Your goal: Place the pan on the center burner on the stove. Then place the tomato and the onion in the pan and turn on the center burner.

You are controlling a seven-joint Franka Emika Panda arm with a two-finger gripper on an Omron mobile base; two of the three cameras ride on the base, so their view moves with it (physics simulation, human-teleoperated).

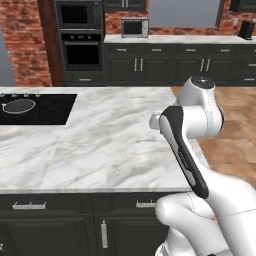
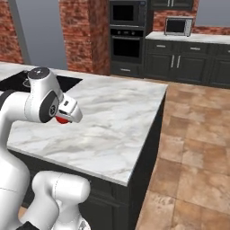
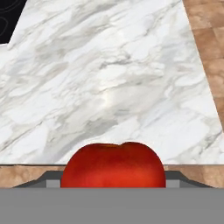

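From my remote seat: the tomato point(image 3: 113, 165) sits between the gripper's jaws above the bench point(image 1: 110, 145); the pan point(image 1: 19, 106) rests on the stove point(image 1: 50, 107), far left.

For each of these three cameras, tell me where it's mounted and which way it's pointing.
Left base view: behind the arm to its left, looking forward and down over the marble counter to the stove with the pan; the white arm rises at lower right.
Right base view: behind the arm to its right, facing the counter and oven wall; the arm rises at lower left, the tomato peeking under the hand.
Hand view: on the hand, looking along the gripper over the counter, tomato between the fingers.
Shared: counter, stove.
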